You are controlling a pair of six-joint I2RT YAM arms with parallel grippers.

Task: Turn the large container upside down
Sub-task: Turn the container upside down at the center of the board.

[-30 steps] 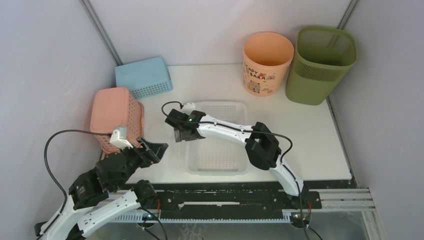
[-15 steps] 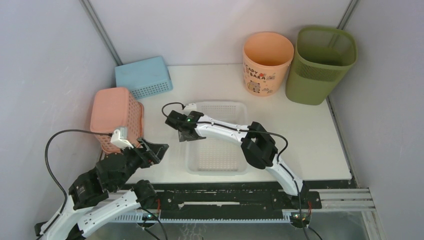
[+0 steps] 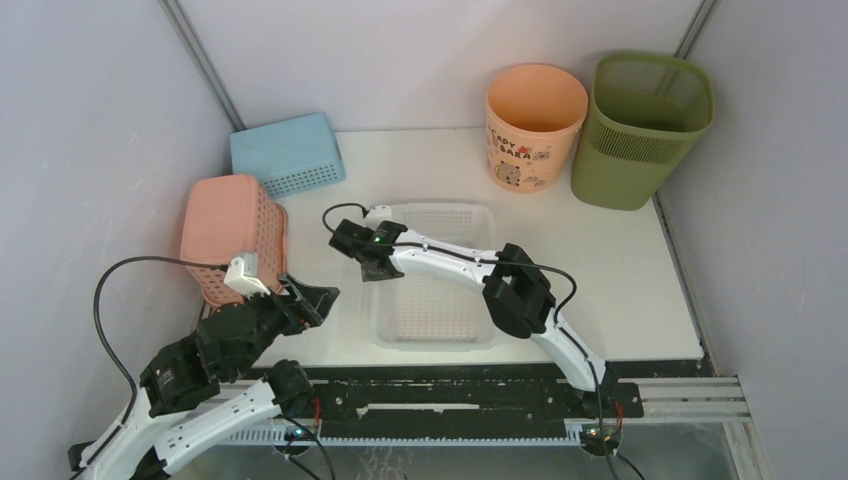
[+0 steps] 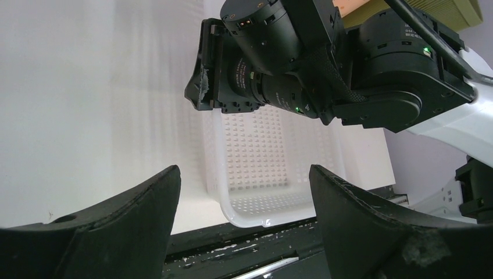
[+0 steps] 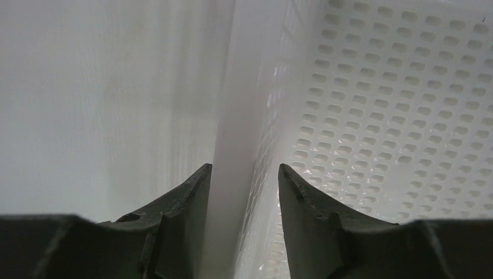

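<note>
Tall olive-green plastic waste bin (image 3: 642,140): upper right of frame, upright, mouth up, mesh band over solid base, just beside round peach bucket (image 3: 533,130). Left gripper (image 3: 312,300): lower left, jaws spread wide, empty. Right gripper (image 3: 368,266): centre, jaws astride wall of white perforated tray (image 3: 434,341); pinch or gap, cannot tell.

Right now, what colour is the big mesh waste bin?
The waste bin is olive green; top view.

Lighting: bright, even, diffuse; shadows faint and soft. Glare: white surface (image 4: 87,87) light grey, not overexposed, in both wrist views. Overhead view sharp.
</note>
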